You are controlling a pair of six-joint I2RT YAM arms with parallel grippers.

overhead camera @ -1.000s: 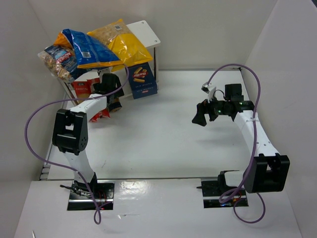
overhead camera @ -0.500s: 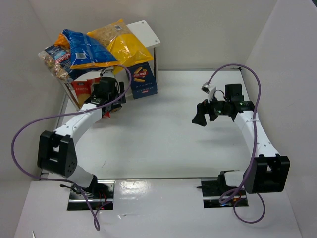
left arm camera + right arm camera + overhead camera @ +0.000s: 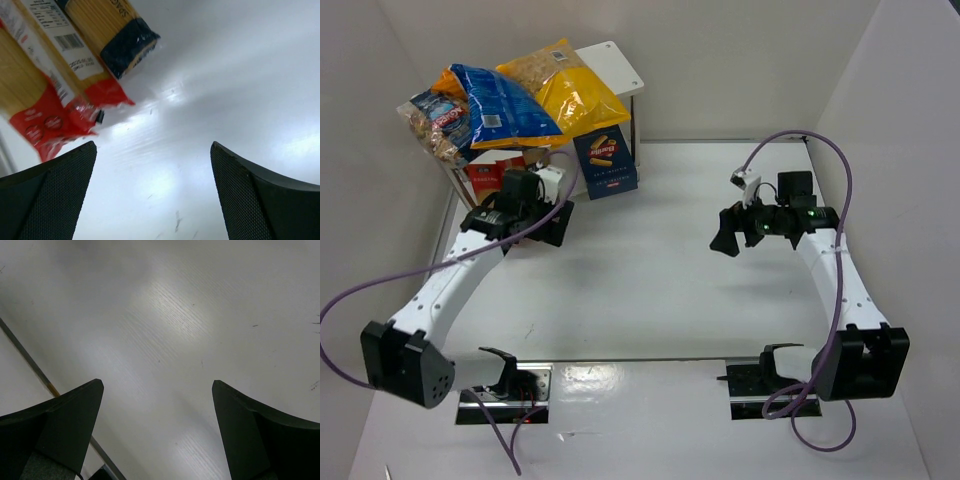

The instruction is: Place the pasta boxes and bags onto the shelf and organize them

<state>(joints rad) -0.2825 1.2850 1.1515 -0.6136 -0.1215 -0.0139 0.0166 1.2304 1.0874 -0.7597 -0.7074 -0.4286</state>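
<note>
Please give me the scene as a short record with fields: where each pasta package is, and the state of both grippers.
Shelf top: big blue pillow bag, yellow pillow bag and clear pillow bag piled on the white shelf
Carton: dark blue carton upright below the top board
Spaghetti: red-label clear pack and dark-blue-label clear pack side by side, ends just ahead of the left gripper
Left gripper: open, empty
Right gripper: right gripper open, empty, above the white table

Robot lab — white-walled enclosure (image 3: 750,60), table-bolted arms (image 3: 450,282).
</note>
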